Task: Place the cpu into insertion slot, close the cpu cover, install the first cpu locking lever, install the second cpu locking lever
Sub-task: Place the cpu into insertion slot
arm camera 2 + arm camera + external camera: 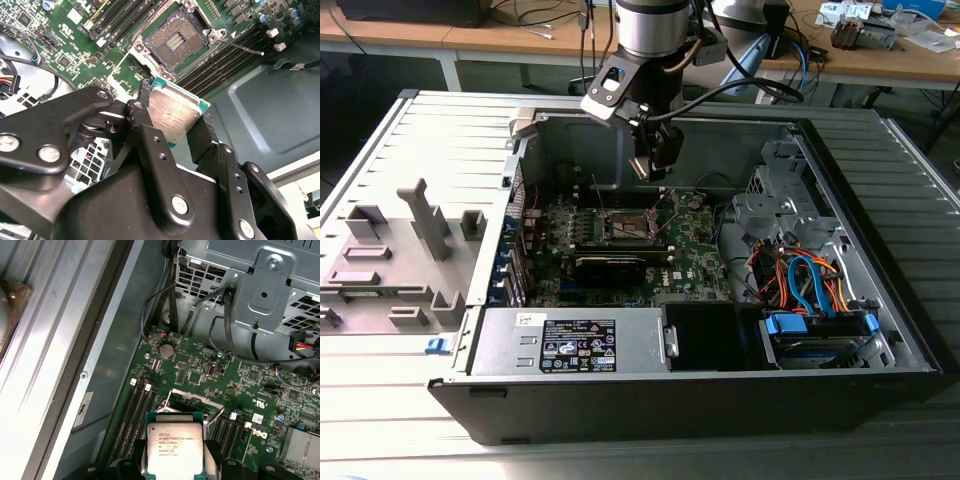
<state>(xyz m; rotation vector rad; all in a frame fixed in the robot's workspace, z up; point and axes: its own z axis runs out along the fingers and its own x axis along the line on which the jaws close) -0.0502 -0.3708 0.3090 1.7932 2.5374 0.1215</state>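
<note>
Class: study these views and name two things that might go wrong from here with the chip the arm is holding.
1. The jaws pinch the cpu only at two opposite edges, so it might slip or twist.
2. The insertion slot lies open with bare contacts; a skewed or off-centre landing could bend them.

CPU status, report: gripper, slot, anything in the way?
Gripper shut on cpu, held in the air above the board. Insertion slot uncovered, empty, contacts exposed. Nothing seen between cpu and slot.

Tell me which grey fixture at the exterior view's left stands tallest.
The narrow post, rising well above the low blocks around it.
</note>
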